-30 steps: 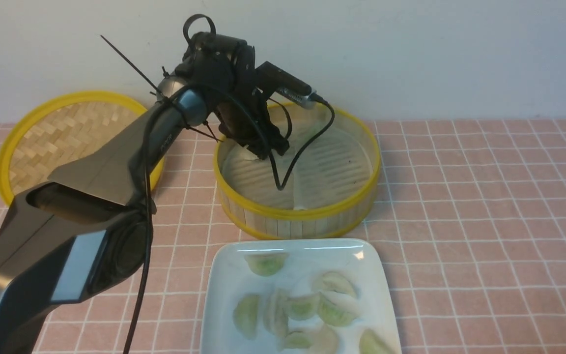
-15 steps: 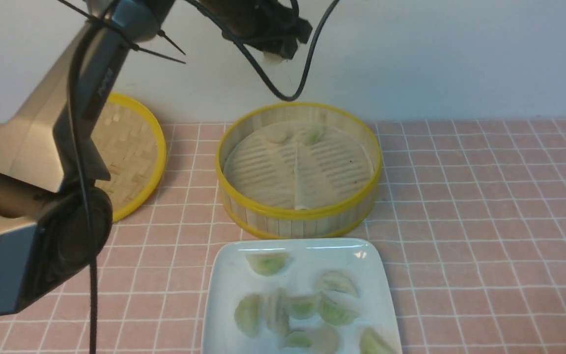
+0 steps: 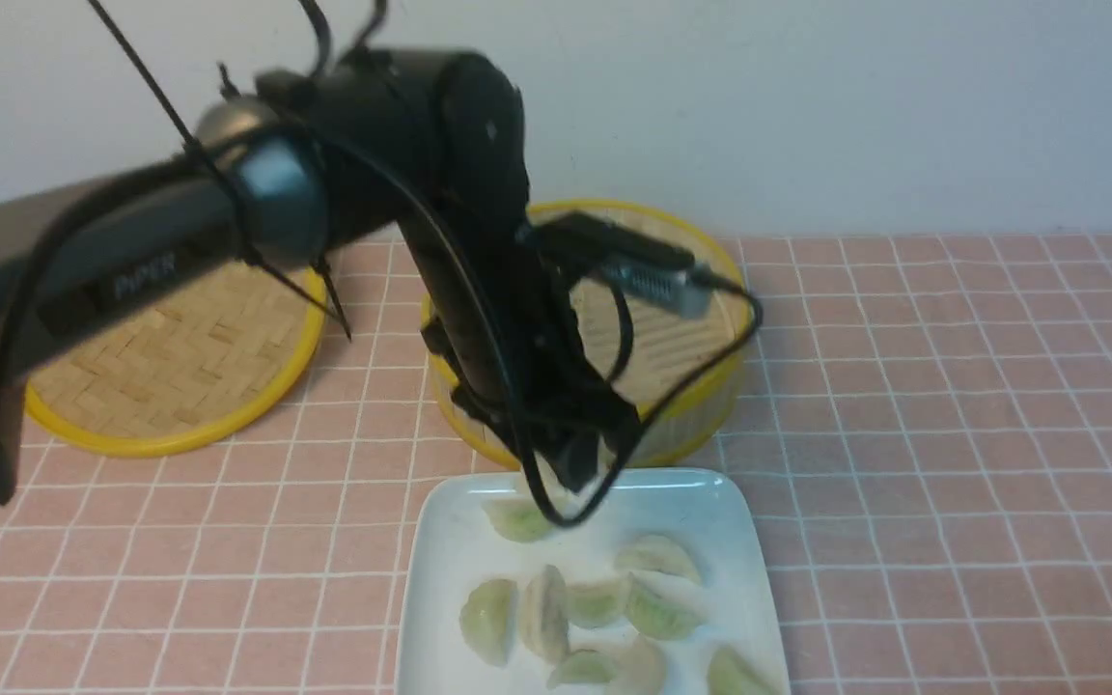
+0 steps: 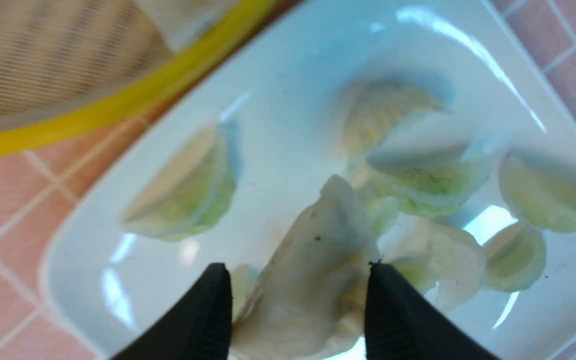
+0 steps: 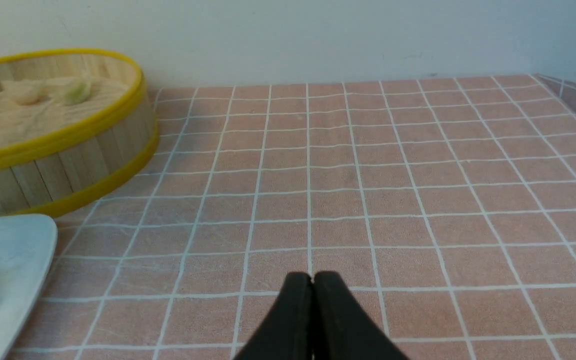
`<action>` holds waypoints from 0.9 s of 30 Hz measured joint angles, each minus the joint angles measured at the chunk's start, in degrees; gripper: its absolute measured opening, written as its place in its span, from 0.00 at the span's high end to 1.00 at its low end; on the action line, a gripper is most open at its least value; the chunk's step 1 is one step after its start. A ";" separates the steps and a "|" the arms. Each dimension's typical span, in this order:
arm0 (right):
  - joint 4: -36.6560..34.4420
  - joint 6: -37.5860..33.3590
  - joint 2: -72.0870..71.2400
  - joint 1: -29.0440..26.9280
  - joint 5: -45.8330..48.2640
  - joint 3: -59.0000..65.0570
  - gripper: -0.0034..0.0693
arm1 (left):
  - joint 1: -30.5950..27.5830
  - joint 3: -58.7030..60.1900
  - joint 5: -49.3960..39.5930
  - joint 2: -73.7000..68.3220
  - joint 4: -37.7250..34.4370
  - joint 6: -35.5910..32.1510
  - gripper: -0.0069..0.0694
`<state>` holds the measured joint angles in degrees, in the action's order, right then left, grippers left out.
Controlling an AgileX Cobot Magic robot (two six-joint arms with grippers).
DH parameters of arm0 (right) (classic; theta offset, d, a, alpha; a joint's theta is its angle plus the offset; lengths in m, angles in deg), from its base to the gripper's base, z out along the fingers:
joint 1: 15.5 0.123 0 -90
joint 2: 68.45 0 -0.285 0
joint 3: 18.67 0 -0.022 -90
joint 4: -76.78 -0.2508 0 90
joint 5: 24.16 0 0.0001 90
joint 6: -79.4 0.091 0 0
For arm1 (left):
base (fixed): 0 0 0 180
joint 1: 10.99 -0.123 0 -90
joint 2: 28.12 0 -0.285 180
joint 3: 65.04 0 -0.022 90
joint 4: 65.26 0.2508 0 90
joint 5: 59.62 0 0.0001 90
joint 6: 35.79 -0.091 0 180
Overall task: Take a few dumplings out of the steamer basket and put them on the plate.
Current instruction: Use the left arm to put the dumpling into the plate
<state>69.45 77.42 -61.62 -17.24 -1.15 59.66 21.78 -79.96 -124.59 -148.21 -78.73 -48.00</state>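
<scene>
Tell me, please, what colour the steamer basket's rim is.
The steamer basket has a bright yellow rim, clearest in the right wrist view.

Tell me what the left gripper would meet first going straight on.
Likely the plate: the left gripper, jaws shut on a dumpling, points down at it, close to dumplings already there. The held dumpling would land first; depth is unclear.

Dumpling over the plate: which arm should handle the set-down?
Left. The left tool holds a dumpling over the plate; the right tool is shut, empty and off to the plate's side.
</scene>
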 joint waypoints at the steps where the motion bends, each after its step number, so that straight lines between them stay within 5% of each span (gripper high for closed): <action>1: 0.00 0.00 0.00 0.00 0.00 0.00 0.97 | 1.16 2.02 2.05 -0.37 -0.06 -1.01 0.51; 11: 0.00 0.00 0.00 -0.02 0.00 0.00 0.97 | 2.99 3.40 9.68 -4.10 0.37 -2.50 0.50; 19: 0.00 0.00 0.00 -0.02 0.00 0.00 0.97 | 2.86 -3.06 10.39 -4.22 3.21 -0.55 0.31; 24: 0.00 0.00 0.00 -0.02 0.00 0.00 0.97 | 0.81 -13.28 10.26 -4.67 6.53 5.57 0.44; 27: 0.00 0.00 0.00 -0.02 0.00 0.00 0.97 | -3.53 -22.37 10.96 -7.29 7.48 7.68 0.71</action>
<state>69.45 77.42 -61.62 -17.26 -1.15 59.66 18.25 -102.34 -113.63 -155.50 -71.25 -40.32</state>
